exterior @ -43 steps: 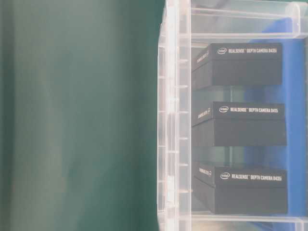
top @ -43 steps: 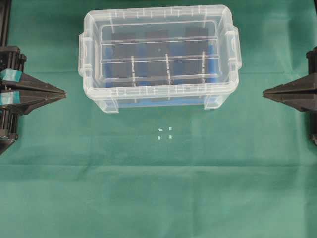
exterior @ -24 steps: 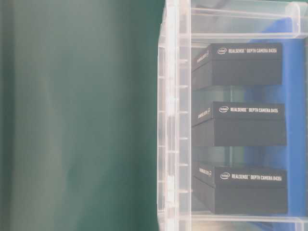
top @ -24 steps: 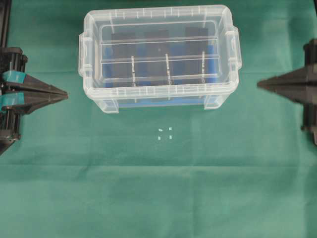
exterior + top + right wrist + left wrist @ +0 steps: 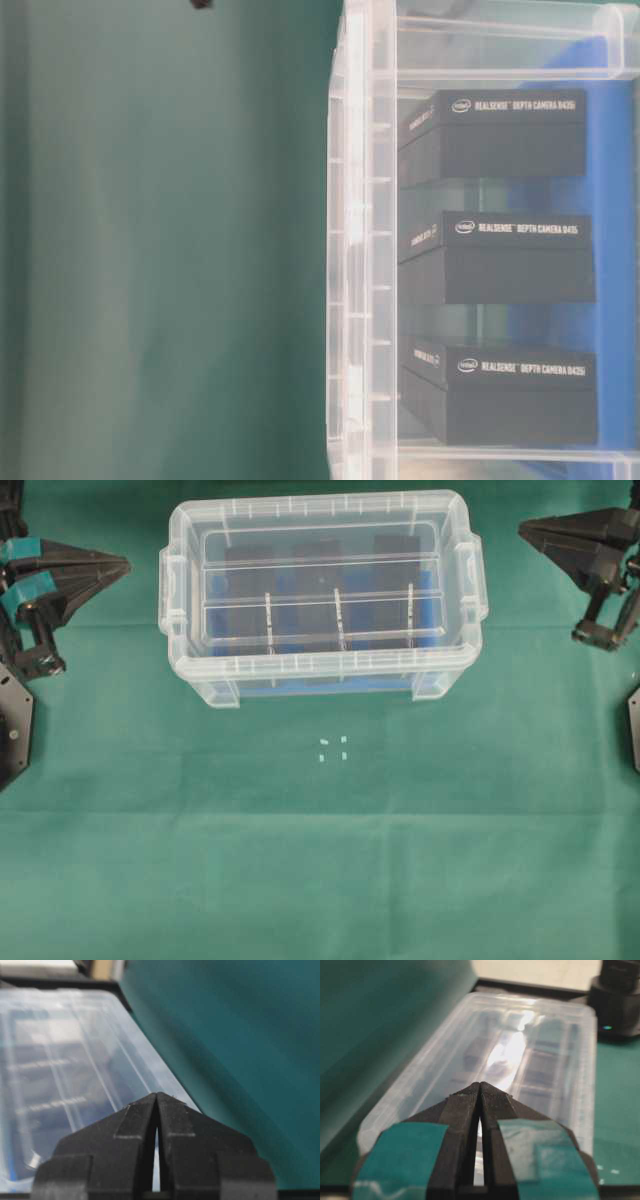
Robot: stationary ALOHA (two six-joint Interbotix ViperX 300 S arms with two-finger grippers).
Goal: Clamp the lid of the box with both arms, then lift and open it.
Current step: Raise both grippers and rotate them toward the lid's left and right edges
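The clear box (image 5: pixel 210 675) stands at the top centre of the green cloth, with the flat ribbed lid (image 5: pixel 190 530) seated on it. Through the plastic I see a blue insert and three black packs (image 5: pixel 500 135). My left gripper (image 5: pixel 126 567), marked with teal tape, is shut and empty, its tip pointing at the box's left end and apart from it. My right gripper (image 5: pixel 522 528) is shut and empty too, off the box's upper right corner. Each wrist view shows shut tips (image 5: pixel 480 1084) (image 5: pixel 157 1094) with the lid (image 5: pixel 530 1060) (image 5: pixel 65 1060) beyond them.
Several small white marks (image 5: pixel 332 749) lie on the cloth in front of the box. Black arm bases sit at the left edge (image 5: pixel 12 725) and right edge (image 5: pixel 634 720). Green cloth (image 5: pixel 320 870) covers the table.
Both grippers have moved toward the far side of the table, from beside the box's lower half to level with its upper half. Both stayed shut. The box has not moved.
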